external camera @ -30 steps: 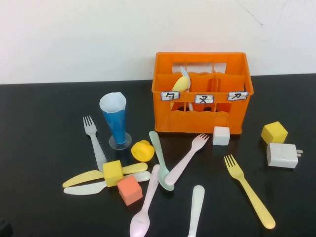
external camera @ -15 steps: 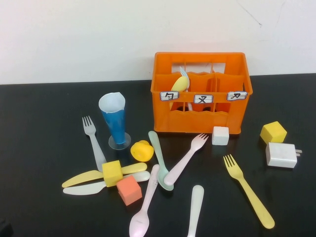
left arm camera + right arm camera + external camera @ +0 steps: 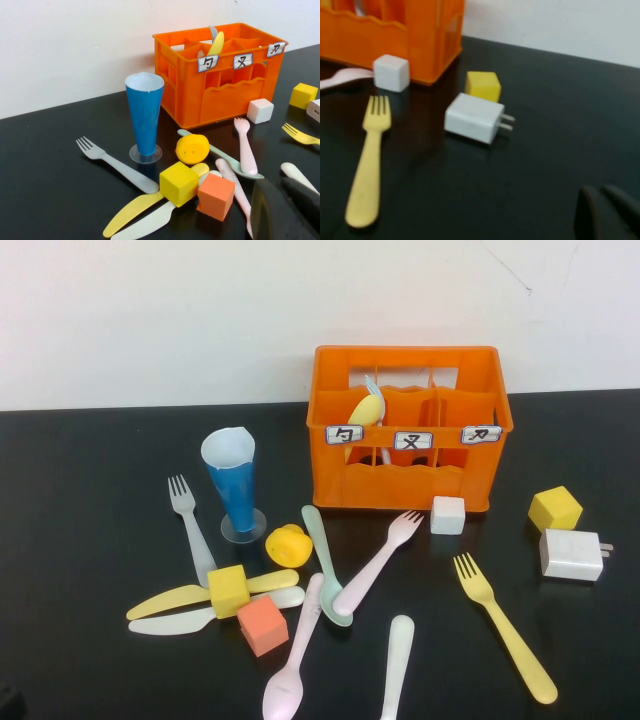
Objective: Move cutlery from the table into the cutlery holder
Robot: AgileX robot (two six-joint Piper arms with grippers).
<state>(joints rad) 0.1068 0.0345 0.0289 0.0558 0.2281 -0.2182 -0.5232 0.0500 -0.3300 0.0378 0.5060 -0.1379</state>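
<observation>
Cutlery, high view: nothing is shifting between a second ago and now. Eight pieces are lying on the table [image 3: 80, 540], among them the yellow fork [image 3: 508, 630] at 4 o'clock, the pink fork [image 3: 375, 562] and mint spoon [image 3: 322, 560] crossing near centre, and the yellow knife [image 3: 165, 602] at 8 o'clock. The cutlery holder [image 3: 410, 480] is standing at 1 o'clock and already holding a yellow spoon [image 3: 366, 410]. Neither of my grippers is showing clearly here.

Left wrist view: my left gripper [image 3: 280, 189] is hovering high over the near edge of the central pile, close to the pink spoon [image 3: 235, 186]. It is closed.

Right wrist view: my right gripper [image 3: 599, 192] is hanging above bare table, well apart from the yellow fork [image 3: 365, 170] and the white charger [image 3: 475, 118]. It is closed too.

Judgement: though my right gripper is moving, no pick is beginning; most of the task is remaining.
</observation>
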